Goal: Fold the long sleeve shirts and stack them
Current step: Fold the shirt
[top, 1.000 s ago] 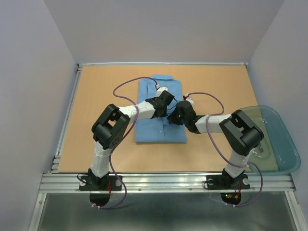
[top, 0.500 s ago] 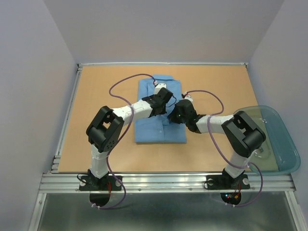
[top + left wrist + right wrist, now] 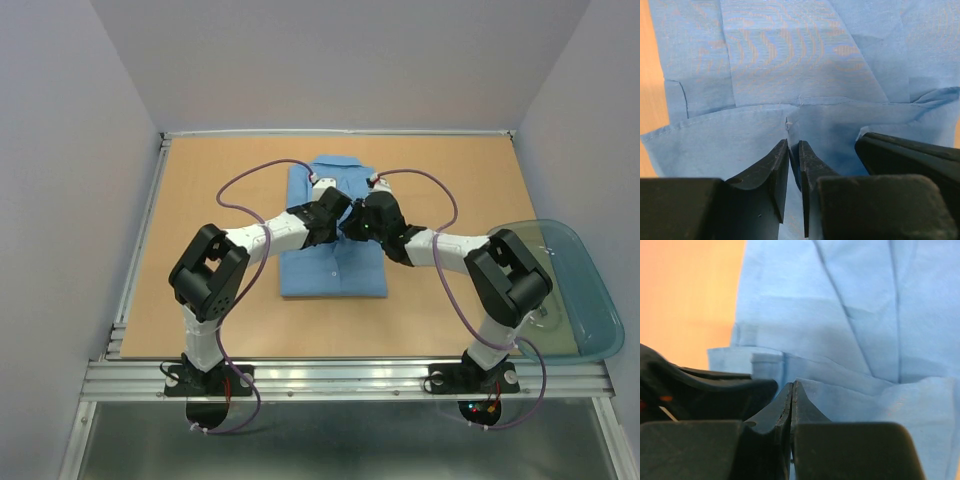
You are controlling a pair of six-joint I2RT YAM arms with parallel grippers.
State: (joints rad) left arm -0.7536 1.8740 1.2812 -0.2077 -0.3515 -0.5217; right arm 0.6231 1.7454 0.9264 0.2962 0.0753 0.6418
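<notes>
A light blue long sleeve shirt lies folded into a rectangle on the tan table, collar at the far end. Both grippers meet over its middle. My left gripper comes in from the left. In the left wrist view its fingers stand nearly together, pinching a small ridge of the shirt's cloth at a hem. My right gripper comes in from the right. Its jaws are pressed fully together in the right wrist view, tips resting at a fold edge of the shirt.
A translucent teal plastic tub hangs over the table's right edge beside the right arm's base. Grey walls close the table in on three sides. Purple cables loop above both arms.
Both grippers have lifted a little, the right one also edging toward the shirt's collar. The left arm has drawn back a little to the left and its jaws have narrowed onto the cloth.
</notes>
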